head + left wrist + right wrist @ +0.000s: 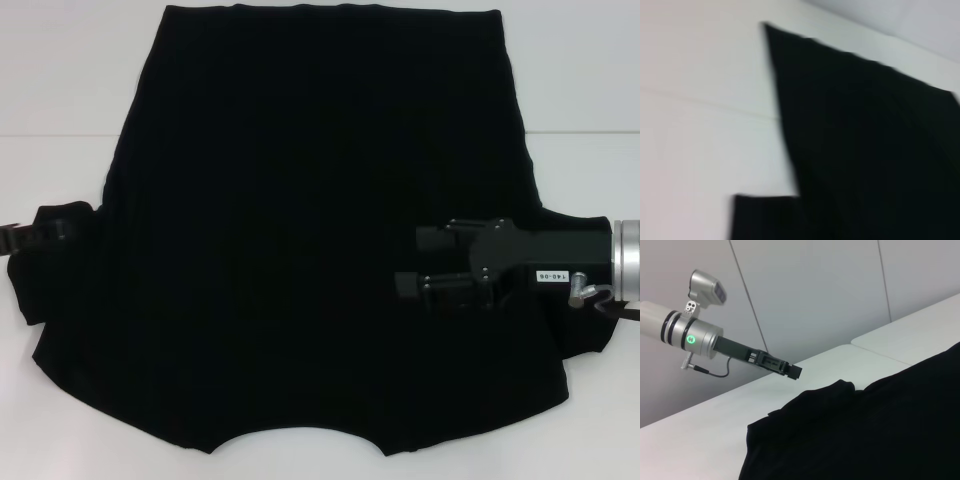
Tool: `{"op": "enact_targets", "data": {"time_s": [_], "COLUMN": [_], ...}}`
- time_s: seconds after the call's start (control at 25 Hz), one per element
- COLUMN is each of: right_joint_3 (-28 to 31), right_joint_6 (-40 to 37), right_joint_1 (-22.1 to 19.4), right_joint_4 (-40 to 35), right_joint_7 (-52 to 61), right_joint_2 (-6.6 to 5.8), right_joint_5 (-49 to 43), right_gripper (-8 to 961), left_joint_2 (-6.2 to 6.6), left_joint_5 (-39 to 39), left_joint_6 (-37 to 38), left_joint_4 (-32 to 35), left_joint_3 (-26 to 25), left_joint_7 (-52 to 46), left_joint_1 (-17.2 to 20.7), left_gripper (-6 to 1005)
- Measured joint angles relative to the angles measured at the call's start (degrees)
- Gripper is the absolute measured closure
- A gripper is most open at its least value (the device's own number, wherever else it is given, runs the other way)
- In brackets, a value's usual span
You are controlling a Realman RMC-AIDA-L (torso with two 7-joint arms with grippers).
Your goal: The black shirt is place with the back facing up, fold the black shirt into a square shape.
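- Your black shirt (300, 250) lies spread flat on the white table (60, 60), plain black side up, no lettering showing.
- It fills most of the head view: straight hem at the far edge, curved neck cutout at the near edge, sleeves sticking out to both sides.
- Your right gripper (415, 262) reaches in from the right, over the right half of the shirt near the right sleeve.
- Its two fingers point toward the shirt's middle with a clear gap between them; nothing is pinched there. You can't tell whether the tips touch the cloth.
- Your left gripper (25, 233) sits at the left edge, right by the left sleeve; only a small dark part shows against the fabric there.
- In the right wrist view the same left gripper (790, 371) hangs above the bunched-up left sleeve, clear of the cloth. From that side angle you can't tell how far its fingers are parted.
- The left sleeve cloth is slightly raised and rumpled under it.
- The left wrist view gives you only the shirt's hem, side edge and a sleeve corner on the white table.
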Motion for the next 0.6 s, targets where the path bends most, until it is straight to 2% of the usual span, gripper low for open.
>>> {"op": "enact_targets", "data": {"time_s": [0.36,0.6], "right_joint_3": [0.03,0.04], "right_joint_6": [0.32,0.32], "right_joint_1": [0.31,0.54], "right_joint_4": [0.00,-0.05], "right_joint_7": [0.00,0.00], "right_joint_2": [0.14,0.15], "right_joint_5": [0.80,0.81], "right_gripper": [71,71], "left_joint_2": [0.20,0.23], "left_joint_5": [7.07,8.44], "left_joint_6": [-2.33,-4.47], "left_joint_4": [1.18,0.16], "left_joint_3": [-0.27,0.11], "left_joint_7": [-11.14,-13.06], "left_joint_1": [-0.60,-1.16], "left_gripper": [95,94]}}
